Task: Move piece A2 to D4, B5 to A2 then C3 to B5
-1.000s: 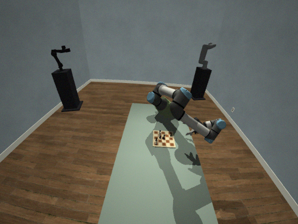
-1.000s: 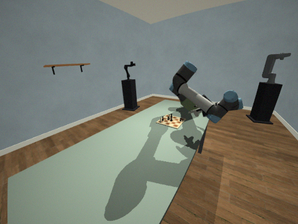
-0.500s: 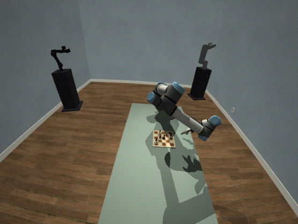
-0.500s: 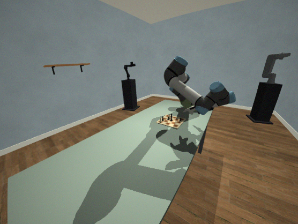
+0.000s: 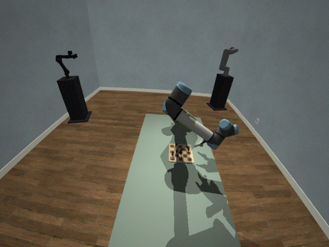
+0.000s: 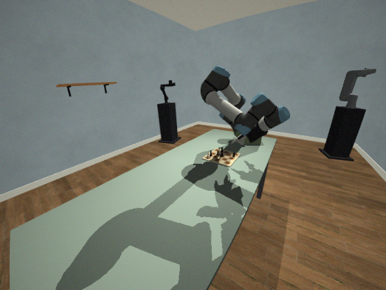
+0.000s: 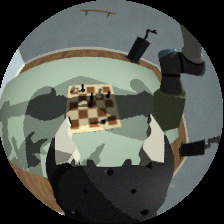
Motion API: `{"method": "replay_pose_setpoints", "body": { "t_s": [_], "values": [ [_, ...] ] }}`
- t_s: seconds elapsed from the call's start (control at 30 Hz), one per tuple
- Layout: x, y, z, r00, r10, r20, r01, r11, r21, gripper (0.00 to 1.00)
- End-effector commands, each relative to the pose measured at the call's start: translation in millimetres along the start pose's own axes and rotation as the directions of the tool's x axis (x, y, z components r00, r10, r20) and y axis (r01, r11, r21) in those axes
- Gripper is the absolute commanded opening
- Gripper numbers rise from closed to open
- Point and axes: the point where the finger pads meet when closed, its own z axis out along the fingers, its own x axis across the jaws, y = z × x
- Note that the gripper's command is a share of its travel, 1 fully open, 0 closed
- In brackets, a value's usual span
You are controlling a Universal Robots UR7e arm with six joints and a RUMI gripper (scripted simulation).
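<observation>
Right now your arm (image 5: pixel 192 122) leans low over the far end of a long pale green counter (image 5: pixel 148 192), its elbow raised and its wrist dropped beside the chessboard (image 5: pixel 186 159). Your hand (image 7: pixel 107 134) sits off the board's edge, just beside it and above the counter, with its two fingers spread fully apart and nothing between them. From the wrist view, you look across the gap between the fingers toward the board, which lies flat a little way ahead.

Several small dark pieces (image 7: pixel 91 99) stand on the board, most of them along its far side as the wrist camera sees it. They look upright, but they are too small to tell which squares they occupy, and the edge letters cannot be read.

Around you, the counter stands on a wooden floor (image 5: pixel 74 177). Two black pedestals (image 5: pixel 73 98) stand near the blue walls, each carrying a small arm-like mount. A narrow wooden shelf (image 6: pixel 87 84) hangs on one wall in the exterior view.
</observation>
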Motion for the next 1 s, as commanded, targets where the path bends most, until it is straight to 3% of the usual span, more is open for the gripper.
{"method": "replay_pose_setpoints", "body": {
  "t_s": [0.0, 0.1, 0.33, 0.4, 0.47, 0.8, 0.97],
  "values": [
    [2, -7, 12.8, 0.999, -0.042, -0.025, 0.039, 0.991, -0.125, 1.0],
    [3, -10, 15.9, 0.998, -0.05, -0.026, 0.046, 0.987, -0.151, 1.0],
    [6, -21, 31.4, 0.996, -0.085, -0.017, 0.077, 0.957, -0.28, 1.0],
    [6, -21, 31.4, 0.996, -0.085, -0.017, 0.077, 0.957, -0.28, 1.0],
    [7, -26, 37.4, 0.995, -0.096, -0.006, 0.089, 0.94, -0.33, 1.0],
    [12, -39, 54.9, 0.992, -0.114, 0.05, 0.124, 0.879, -0.46, 1.0],
    [12, -41, 57.7, 0.992, -0.114, 0.061, 0.13, 0.868, -0.479, 1.0]
  ]
}}
